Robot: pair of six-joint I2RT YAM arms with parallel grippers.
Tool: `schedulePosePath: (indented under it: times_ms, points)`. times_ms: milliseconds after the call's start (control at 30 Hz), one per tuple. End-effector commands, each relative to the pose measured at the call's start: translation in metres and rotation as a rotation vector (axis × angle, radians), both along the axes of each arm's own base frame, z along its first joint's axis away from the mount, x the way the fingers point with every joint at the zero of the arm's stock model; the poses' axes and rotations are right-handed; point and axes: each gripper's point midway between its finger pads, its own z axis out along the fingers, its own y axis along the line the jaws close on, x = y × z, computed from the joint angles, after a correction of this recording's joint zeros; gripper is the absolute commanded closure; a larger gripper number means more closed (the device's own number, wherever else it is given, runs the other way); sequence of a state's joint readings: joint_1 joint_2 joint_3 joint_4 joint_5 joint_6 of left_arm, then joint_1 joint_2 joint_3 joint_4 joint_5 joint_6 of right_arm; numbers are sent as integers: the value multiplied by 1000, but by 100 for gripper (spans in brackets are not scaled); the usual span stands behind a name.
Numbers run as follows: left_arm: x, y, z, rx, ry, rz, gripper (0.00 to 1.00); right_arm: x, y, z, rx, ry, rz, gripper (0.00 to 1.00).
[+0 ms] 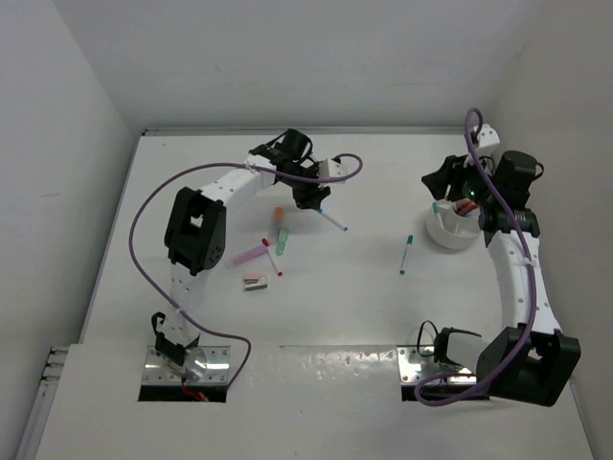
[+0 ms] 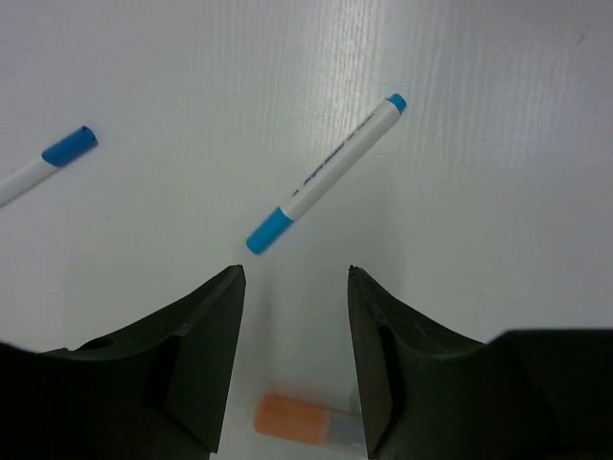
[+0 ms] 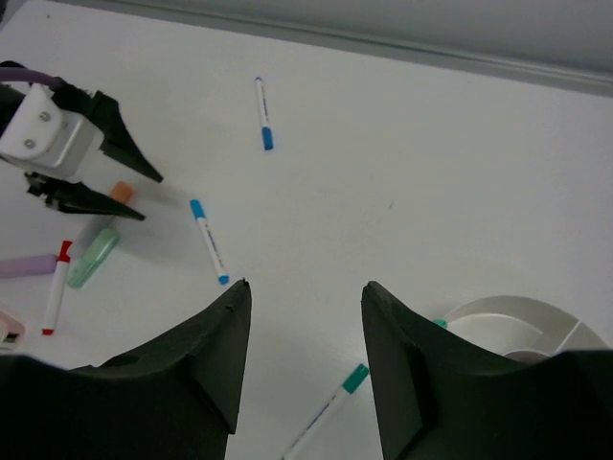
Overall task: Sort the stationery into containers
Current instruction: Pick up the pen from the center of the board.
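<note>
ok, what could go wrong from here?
1. The left end effector is open, with the blue pen ahead of its tips and the orange highlighter under the gap: closing may catch the wrong one.
2. The pen lies flat and slanted to the jaws; it may roll away.
3. The right end effector hangs open close to the tub and could knock it.

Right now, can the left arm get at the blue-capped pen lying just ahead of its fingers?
Probably yes: the left gripper hangs open right by the blue-capped pen, with bare table between.

White table [image 1: 364, 192] — plain white walls [image 1: 287, 57] on three sides
</note>
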State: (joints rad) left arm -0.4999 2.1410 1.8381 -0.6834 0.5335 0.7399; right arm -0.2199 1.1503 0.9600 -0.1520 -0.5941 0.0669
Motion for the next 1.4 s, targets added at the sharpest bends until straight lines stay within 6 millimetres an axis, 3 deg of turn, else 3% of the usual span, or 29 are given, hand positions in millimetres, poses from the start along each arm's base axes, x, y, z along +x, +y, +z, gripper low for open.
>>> schedulePosePath:
  times_ms: [0, 133, 300, 533, 667, 1000, 1200, 1300, 1367]
  points:
    - [15, -21, 4, -54, -85, -120, 47, -10, 13, 17, 59, 9, 36, 50]
    - [14, -28, -17, -47, -75, -173, 48, -15, 14, 15, 68, 24, 42, 50]
    - [-3, -48, -19, -55, -97, -275, 45, -16, 12, 9, 86, 48, 31, 50]
    - [2, -69, -28, -38, -117, -330, 43, -16, 10, 4, 115, 72, 25, 50]
    - [-9, -81, -38, -28, -103, -377, 44, -17, 7, 3, 116, 73, 17, 50]
    - [-31, -82, -69, 65, -66, -480, 49, -20, -2, 5, 132, 73, 3, 50]
    - [-46, -77, -87, 125, -15, -539, 60, -20, -6, 7, 138, 72, -4, 51]
    - [-59, -71, -101, 179, 27, -575, 71, -20, -7, 8, 138, 70, -5, 51]
    - [-71, -63, -110, 223, 58, -607, 85, -20, -8, 8, 137, 70, -3, 51]
